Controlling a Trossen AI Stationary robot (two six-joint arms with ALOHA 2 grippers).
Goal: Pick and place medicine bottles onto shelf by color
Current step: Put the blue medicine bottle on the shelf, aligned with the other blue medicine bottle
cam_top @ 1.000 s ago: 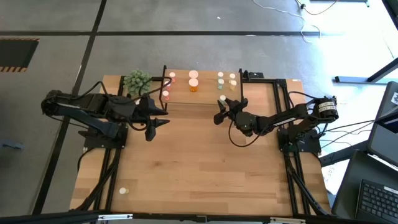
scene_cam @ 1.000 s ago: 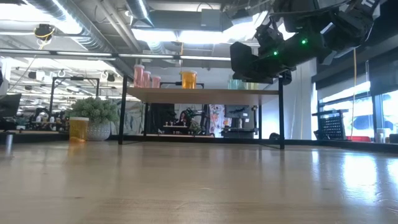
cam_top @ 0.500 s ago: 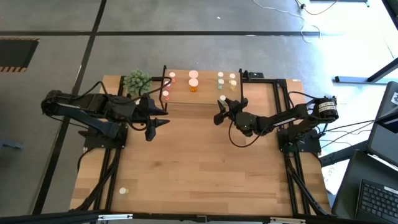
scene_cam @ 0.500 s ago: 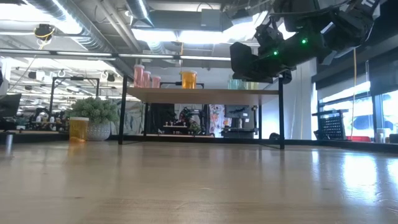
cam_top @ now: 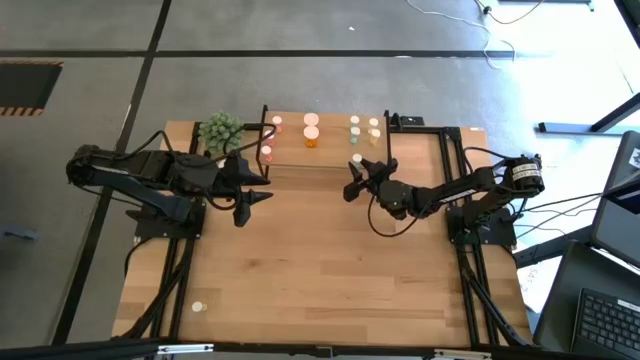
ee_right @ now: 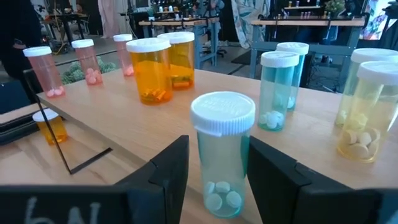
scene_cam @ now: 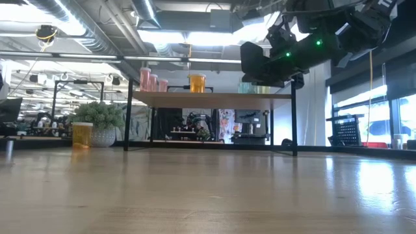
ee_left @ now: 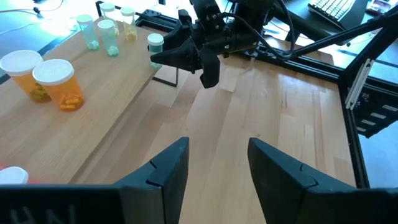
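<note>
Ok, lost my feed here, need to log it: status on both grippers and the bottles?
Right gripper part open around teal bottle, over shelf front edge. Left gripper open, empty, near the shelf's left end. Pink, orange, teal, yellow bottles already shelved. Nothing in the way.

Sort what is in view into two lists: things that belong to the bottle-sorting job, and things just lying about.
Part of the job:
- teal bottle between the right gripper's fingers
- orange bottles on the shelf
- pink bottles
- yellow bottles
- small orange bottle on the table

Just lying about:
- potted plant
- white cap near the table's front edge
</note>
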